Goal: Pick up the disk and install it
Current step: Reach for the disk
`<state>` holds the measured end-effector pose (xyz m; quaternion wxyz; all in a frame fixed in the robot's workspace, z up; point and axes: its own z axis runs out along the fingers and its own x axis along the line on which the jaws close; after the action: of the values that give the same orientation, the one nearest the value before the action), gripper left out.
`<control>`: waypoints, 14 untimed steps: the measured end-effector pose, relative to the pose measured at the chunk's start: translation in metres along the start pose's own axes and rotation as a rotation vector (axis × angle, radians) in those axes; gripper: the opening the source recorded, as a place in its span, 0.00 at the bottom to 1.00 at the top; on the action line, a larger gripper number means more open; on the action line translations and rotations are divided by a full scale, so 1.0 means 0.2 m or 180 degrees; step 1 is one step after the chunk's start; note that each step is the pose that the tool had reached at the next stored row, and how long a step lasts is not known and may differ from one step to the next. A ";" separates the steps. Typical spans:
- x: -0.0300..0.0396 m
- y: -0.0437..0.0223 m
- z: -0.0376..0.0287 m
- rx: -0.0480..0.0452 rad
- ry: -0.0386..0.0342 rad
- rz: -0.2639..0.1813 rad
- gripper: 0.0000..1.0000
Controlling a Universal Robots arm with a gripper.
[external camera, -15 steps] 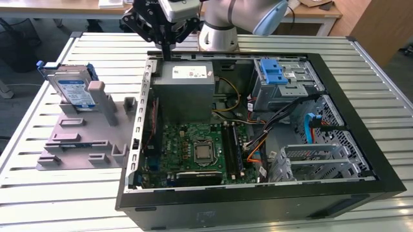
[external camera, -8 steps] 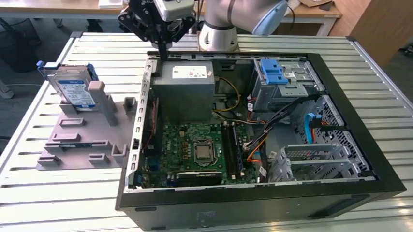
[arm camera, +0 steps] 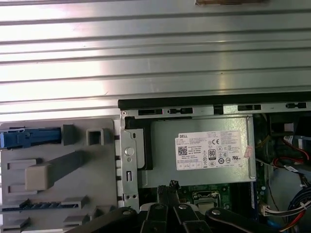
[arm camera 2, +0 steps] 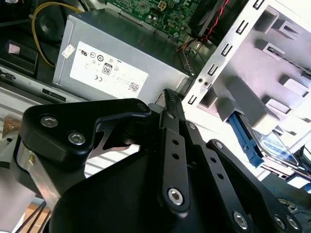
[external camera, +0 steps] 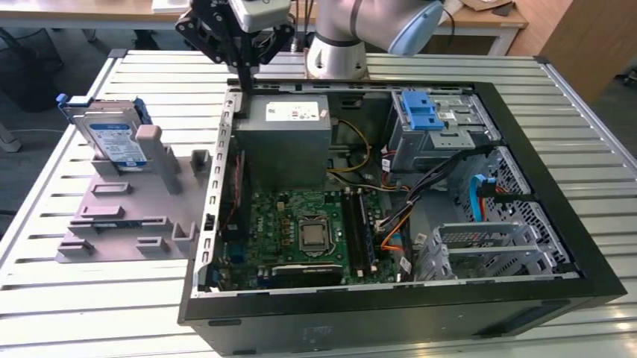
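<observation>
As the exterior view shows it: the disk (external camera: 110,136) stands upright on its edge in a grey holder (external camera: 130,220). The holder lies on the slatted metal desk (external camera: 100,321), at the exterior view's left of the open computer case (external camera: 398,317).
Jaws, exterior view: the gripper (external camera: 245,77) hangs above the rear wall of the case, beside the grey power supply (external camera: 289,138). Its jaws are closed to a thin tip and carry nothing. It is apart from the disk.
Drive cage, exterior view: a grey metal cage (external camera: 438,142) with a blue bracket (external camera: 426,112) on top sits in the far corner of the case, at the exterior view's right.
Second wrist view: the gripper (arm camera 2: 169,94) has its jaws pressed together and empty, over the power supply (arm camera 2: 116,63). The disk (arm camera 2: 277,145), in its blue frame, sits in the holder (arm camera 2: 272,63) outside the case wall.
First wrist view: the gripper (arm camera: 171,185) is closed above the edge of the power supply (arm camera: 204,150). The disk (arm camera: 26,138) shows edge-on as a blue strip at one corner of the holder (arm camera: 73,165), with desk (arm camera: 146,48) slats beyond.
Handling, my judgement: the disk is probably stiff, rather heavy for its size, and sensitive to knocks. The metal faces look smooth and may slip, and the plastic frame may bend a little.
Where to take hold, my judgement: the upper part that rises free above the holder, with the jaws closing on the two flat faces.
Task state: the disk is not yet picked up.
</observation>
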<state>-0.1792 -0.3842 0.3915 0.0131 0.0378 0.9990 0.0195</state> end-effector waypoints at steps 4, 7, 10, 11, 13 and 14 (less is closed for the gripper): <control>0.018 0.002 0.001 0.0000 0.0000 0.0000 0.11; 0.032 0.004 0.001 0.0000 0.0000 0.0000 0.11; 0.046 0.006 0.001 0.0000 0.0000 0.0000 0.11; 0.050 0.007 0.002 0.0000 0.0000 0.0000 0.11; 0.059 0.008 0.002 0.0000 0.0000 0.0000 0.11; 0.063 0.009 0.002 0.0000 0.0000 0.0000 0.11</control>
<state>-0.1917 -0.3815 0.3908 0.0131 0.0378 0.9990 0.0195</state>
